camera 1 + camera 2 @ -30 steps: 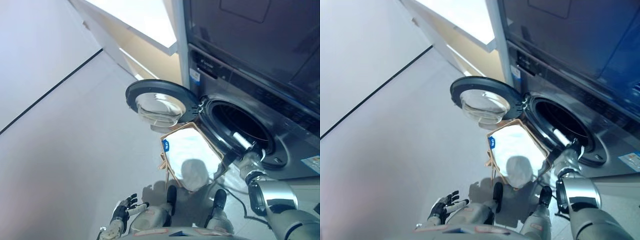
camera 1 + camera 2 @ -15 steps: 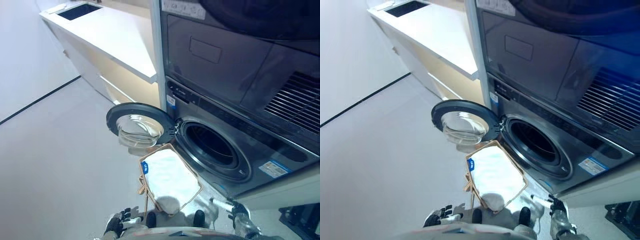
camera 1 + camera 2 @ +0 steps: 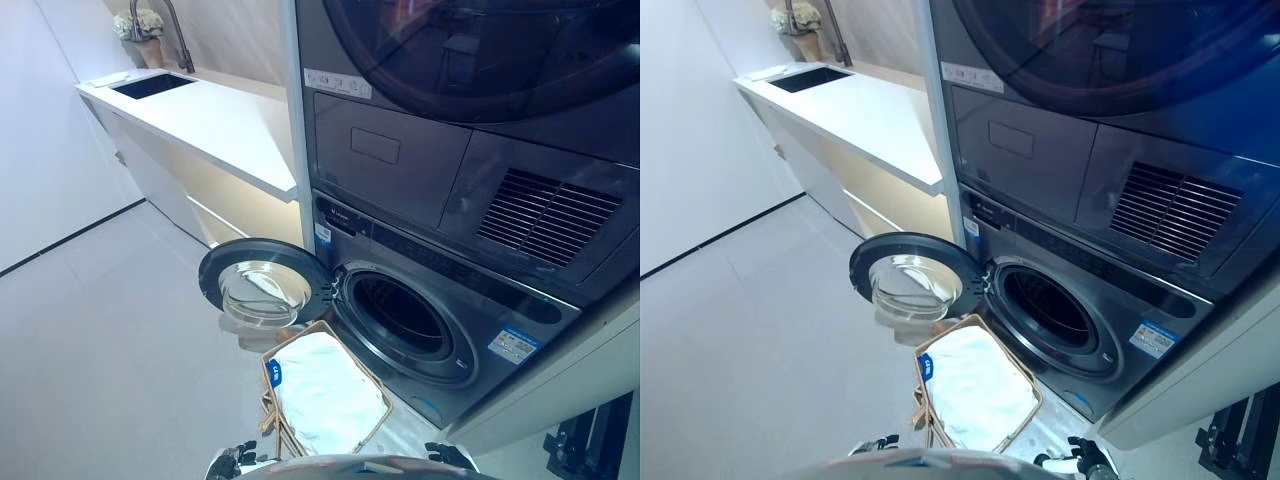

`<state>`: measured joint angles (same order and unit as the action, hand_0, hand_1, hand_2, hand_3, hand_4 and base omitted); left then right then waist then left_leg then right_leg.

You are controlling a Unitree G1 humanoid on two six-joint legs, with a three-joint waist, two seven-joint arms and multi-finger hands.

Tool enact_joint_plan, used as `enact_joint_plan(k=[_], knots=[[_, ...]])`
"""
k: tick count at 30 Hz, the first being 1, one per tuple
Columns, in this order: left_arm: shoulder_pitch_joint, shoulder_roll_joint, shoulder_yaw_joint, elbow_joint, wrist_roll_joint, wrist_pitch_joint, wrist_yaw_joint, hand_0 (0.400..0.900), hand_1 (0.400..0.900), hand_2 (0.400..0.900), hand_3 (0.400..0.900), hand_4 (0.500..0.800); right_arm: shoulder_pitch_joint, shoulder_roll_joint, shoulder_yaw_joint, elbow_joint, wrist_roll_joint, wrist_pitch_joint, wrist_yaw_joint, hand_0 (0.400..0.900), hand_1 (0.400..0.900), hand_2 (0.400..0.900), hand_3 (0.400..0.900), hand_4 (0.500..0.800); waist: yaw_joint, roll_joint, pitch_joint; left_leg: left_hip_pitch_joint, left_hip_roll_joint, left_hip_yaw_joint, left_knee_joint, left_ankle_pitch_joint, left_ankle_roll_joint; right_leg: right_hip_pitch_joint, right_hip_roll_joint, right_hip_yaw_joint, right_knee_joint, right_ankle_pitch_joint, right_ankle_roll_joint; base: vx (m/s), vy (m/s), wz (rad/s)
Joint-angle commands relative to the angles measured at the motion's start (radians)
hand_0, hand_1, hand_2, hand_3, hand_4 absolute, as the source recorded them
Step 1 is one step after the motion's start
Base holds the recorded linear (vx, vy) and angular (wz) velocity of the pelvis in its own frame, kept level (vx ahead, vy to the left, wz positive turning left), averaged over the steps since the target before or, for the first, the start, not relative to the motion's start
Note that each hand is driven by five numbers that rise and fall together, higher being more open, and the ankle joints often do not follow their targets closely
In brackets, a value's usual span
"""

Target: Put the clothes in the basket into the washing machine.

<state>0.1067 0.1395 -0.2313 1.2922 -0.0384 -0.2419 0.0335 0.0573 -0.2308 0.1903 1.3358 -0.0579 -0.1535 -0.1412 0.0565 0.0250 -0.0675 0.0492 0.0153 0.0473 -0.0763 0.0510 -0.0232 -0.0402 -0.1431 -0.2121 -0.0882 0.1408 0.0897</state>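
Note:
A dark grey washing machine (image 3: 470, 330) stands with its round door (image 3: 262, 288) swung open to the left and its drum opening (image 3: 400, 315) dark. A wicker basket (image 3: 377, 397) lined with white sits on the floor in front of it, with white clothes (image 3: 320, 390) inside. My left hand (image 3: 232, 462) shows only at the bottom edge, left of the basket. My right hand (image 3: 1078, 460) shows at the bottom edge, right of the basket and below the drum. Both hold nothing that I can see; their fingers are mostly cut off.
A dryer (image 3: 480, 60) is stacked above the washer. A white counter (image 3: 215, 120) with a sink and tap runs along the left of the machines. A black stand (image 3: 590, 440) is at the lower right. Grey floor (image 3: 100, 340) lies to the left.
The camera has tilted up, so the whole scene has shifted down. My right hand has drawn back from the drum's rim to the bottom edge. The basket and door stay put.

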Motion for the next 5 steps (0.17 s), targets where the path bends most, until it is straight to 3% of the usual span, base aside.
enact_joint_plan(k=[1, 5], knots=[[-0.052, 0.035, 0.036, 0.055, 0.032, -0.019, -0.004, 0.9, 0.9, 0.9, 0.9, 0.8, -0.037, 0.014, -0.008, 0.04, 0.015, -0.008, 0.01, 0.9, 0.9, 0.9, 0.9, 0.8, 0.014, -0.043, -0.012, -0.046, -0.047, -0.033, 0.037, -0.038, 0.017, 0.056, 0.012, -0.019, 0.055, -0.079, 0.025, 0.0, 0.0, 0.0], [-0.055, 0.037, 0.04, 0.064, 0.033, -0.011, -0.007, 0.9, 0.9, 0.9, 0.9, 0.8, -0.052, 0.018, -0.004, 0.047, 0.015, -0.002, 0.011, 0.9, 0.9, 0.9, 0.9, 0.8, 0.012, -0.045, -0.014, -0.036, -0.047, -0.03, 0.042, -0.042, 0.018, 0.066, 0.012, -0.012, 0.056, -0.079, 0.023, 0.0, 0.0, 0.0]])
